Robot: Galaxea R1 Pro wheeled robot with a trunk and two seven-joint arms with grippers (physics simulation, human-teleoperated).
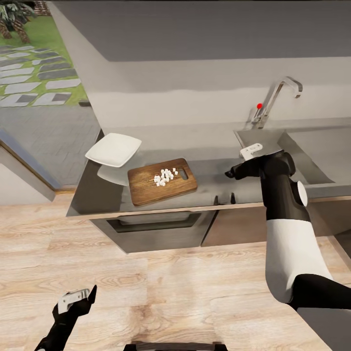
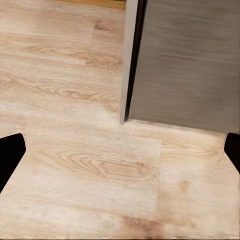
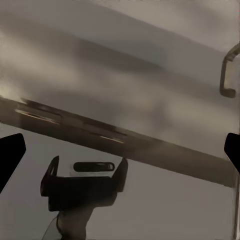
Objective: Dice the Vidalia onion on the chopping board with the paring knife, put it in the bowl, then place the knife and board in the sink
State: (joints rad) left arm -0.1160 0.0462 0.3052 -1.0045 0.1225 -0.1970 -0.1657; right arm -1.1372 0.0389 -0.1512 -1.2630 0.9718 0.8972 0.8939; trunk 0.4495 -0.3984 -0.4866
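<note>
Many diced onion pieces [image 1: 165, 176] left on chopping board [image 1: 146, 187].
Right gripper [image 1: 228, 173], spread wide and empty, should be lowered squarely for transfer to bowl [image 1: 113, 150].

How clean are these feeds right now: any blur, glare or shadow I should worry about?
Head view: sharp, evenly lit; diced onion reads clearly on the chopping board; the bowl casts a soft reflection on the countertop. Left wrist view: crisp wood floor. Right wrist view: dim, hazy and smeared; the gripper's own reflection is the clearest shape.

text: none legible | labels: none | brands: none | numbers: none | signs: none
</note>
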